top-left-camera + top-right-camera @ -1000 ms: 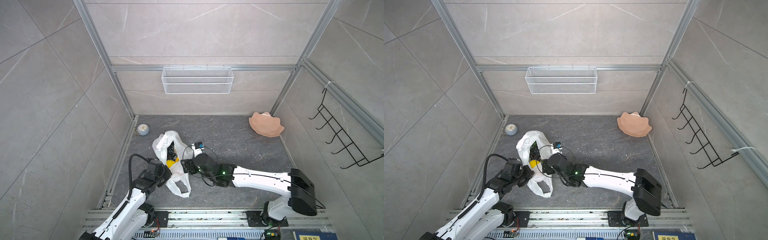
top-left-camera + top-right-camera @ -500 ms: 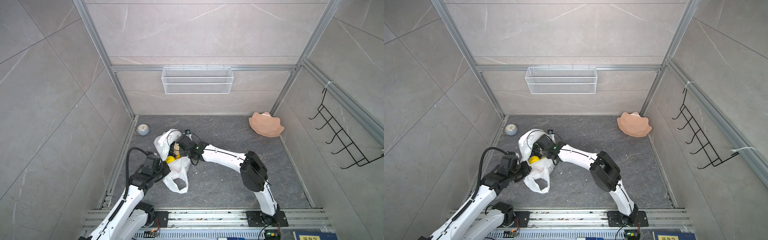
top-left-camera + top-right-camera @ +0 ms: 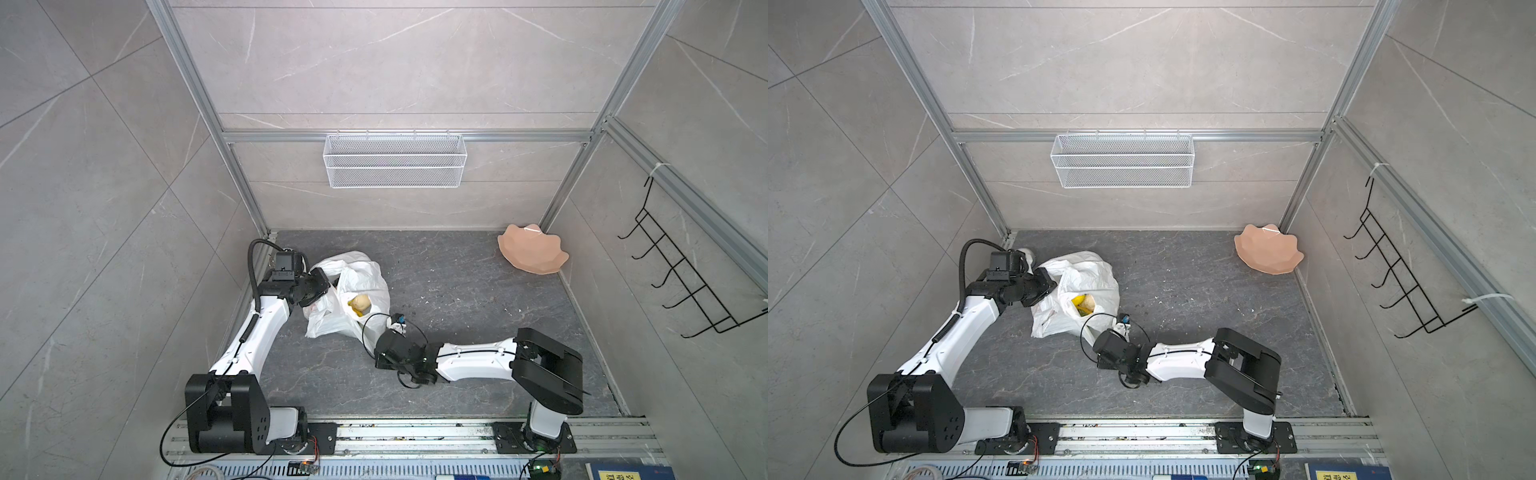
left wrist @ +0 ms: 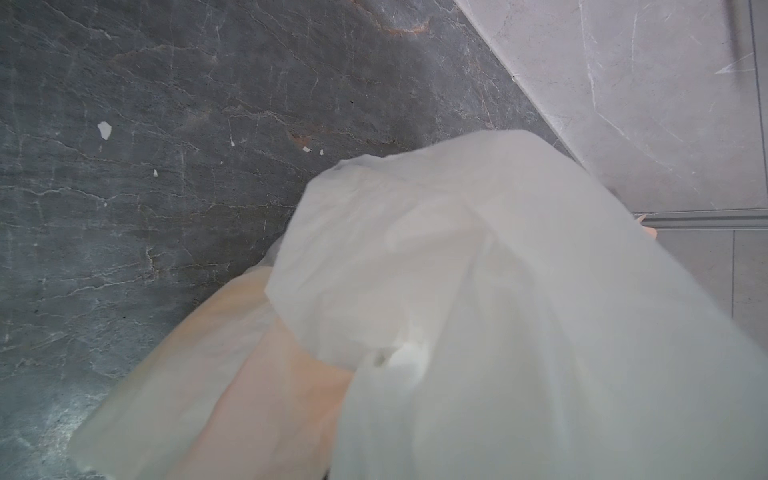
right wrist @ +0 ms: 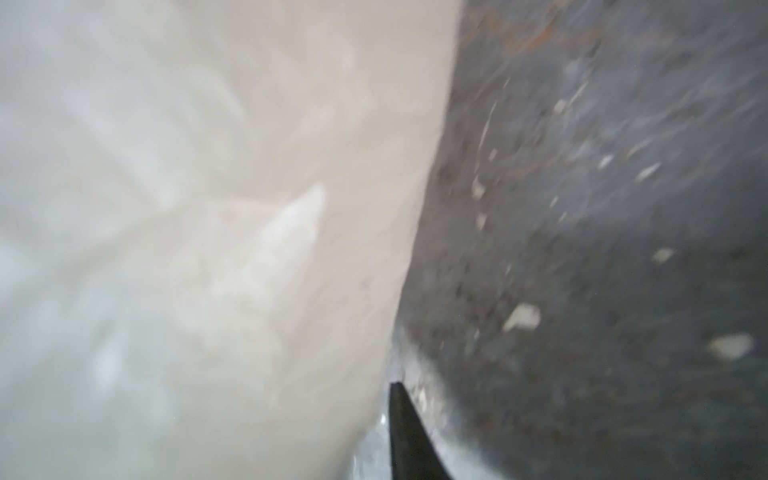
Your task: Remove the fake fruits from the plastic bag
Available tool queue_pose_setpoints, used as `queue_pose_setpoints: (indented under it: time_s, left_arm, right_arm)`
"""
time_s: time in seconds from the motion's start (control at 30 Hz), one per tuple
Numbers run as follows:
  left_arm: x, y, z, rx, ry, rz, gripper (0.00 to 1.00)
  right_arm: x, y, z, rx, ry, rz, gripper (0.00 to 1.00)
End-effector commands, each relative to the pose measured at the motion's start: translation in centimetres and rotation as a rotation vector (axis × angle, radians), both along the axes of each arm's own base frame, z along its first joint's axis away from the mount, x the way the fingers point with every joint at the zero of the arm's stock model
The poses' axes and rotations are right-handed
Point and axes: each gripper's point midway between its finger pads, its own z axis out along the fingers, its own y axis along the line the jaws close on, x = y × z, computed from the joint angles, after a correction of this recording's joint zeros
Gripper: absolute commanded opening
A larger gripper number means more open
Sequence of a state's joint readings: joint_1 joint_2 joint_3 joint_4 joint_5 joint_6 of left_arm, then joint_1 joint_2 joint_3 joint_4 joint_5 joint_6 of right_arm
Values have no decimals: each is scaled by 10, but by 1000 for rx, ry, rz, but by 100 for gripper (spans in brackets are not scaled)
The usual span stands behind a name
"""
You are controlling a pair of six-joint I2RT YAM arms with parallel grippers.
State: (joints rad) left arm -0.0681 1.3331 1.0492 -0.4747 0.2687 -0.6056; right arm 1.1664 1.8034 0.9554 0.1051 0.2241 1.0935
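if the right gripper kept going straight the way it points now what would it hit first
Most likely the plastic bag: in the right wrist view its white side fills the space ahead of the right gripper, with floor beside it. Blurred, so depth is unsure.

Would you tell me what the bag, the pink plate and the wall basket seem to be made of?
The bag: thin white plastic film, crinkled, translucent. The plate: smooth matte pink, probably moulded plastic, possibly ceramic; faceted scalloped rim. The basket: white painted wire mesh, open grid.
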Motion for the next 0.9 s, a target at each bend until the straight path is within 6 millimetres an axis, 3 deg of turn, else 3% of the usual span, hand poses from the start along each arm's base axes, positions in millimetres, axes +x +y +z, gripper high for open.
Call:
queue_pose_setpoints:
  time_s: [0.0, 0.17, 0.33, 0.4, 0.5, 0.63, 0.77, 0.87]
  left_arm:
    - [-13, -17, 23, 74, -92, -109, 0]
    - [-37, -17, 9, 146, -58, -116, 0]
    - [-44, -23, 5, 205, -56, -142, 0]
    - [-46, -33, 7, 239, -68, -175, 0]
    - [-50, -41, 12, 264, -84, -205, 0]
    - [-53, -46, 16, 311, -100, -228, 0]
    - [-46, -39, 44, 456, -141, -243, 0]
    - [-37, -33, 81, 603, -218, -253, 0]
  right_arm:
    - [14, -21, 28, 83, -71, -92, 40]
    - [-5, -32, 81, 29, -251, 68, 63]
    - [-48, -5, 127, 30, -383, 275, 67]
    - [-45, 3, 133, 29, -396, 279, 66]
    - [-19, 10, 144, -13, -431, 234, 64]
    - [38, 17, 146, -36, -401, 170, 60]
    - [102, -10, 138, -170, -388, 47, 59]
    - [130, -29, 128, -162, -337, 2, 58]
